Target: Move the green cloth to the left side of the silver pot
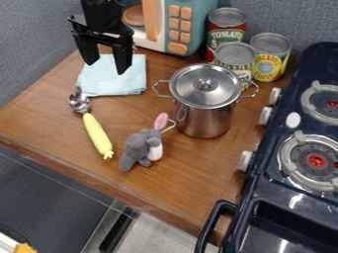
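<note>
The pale blue-green cloth (115, 85) lies flat and roughly square on the wooden desk (204, 183), to the left of the silver pot (203, 118) and apart from it. The black pincer (104, 68) hangs over the cloth's upper left part with its 2 fingers spread and nothing between them. The pot stands upright with its lid (211, 94) on, and has a wire handle on each of 2 sides.

A metal scoop (79, 102) with a yellow handle (98, 136) lies near the cloth's lower left corner, the metal end towards the cloth. A grey plush toy (137, 147) with a pink ear sits in front of the pot, a little to its left. Behind the pot, 3 cans (267, 69) stand close together, and to their left is a teal toy microwave (188, 22) with orange buttons. Along the right side, a dark blue toy stove (271, 207) has 2 burners (288, 159) in sight, red at their centres, and 3 white knobs (246, 160) along its left edge.
</note>
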{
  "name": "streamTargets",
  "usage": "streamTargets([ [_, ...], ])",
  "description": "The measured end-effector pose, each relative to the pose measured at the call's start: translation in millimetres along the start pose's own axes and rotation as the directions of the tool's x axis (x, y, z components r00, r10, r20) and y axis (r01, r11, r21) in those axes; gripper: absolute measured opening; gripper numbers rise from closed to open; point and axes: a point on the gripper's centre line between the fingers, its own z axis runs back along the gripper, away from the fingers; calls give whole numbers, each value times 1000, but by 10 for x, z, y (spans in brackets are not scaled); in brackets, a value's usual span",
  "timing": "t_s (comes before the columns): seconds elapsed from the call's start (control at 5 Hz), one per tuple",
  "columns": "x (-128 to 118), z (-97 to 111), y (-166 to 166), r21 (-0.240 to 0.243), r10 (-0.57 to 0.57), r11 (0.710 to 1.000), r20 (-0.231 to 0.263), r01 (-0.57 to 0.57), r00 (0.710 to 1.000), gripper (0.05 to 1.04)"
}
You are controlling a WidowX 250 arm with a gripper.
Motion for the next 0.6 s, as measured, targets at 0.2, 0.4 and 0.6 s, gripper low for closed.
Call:
streamTargets([
  [0.2,-44,-136,-13,-15,7,1000,-42,-7,999,999],
  [0.4,27,-256,38,-10,31,999,-71,-32,997,999],
  [0.6,113,-306,94,4,42,999,-67,-42,997,999],
])
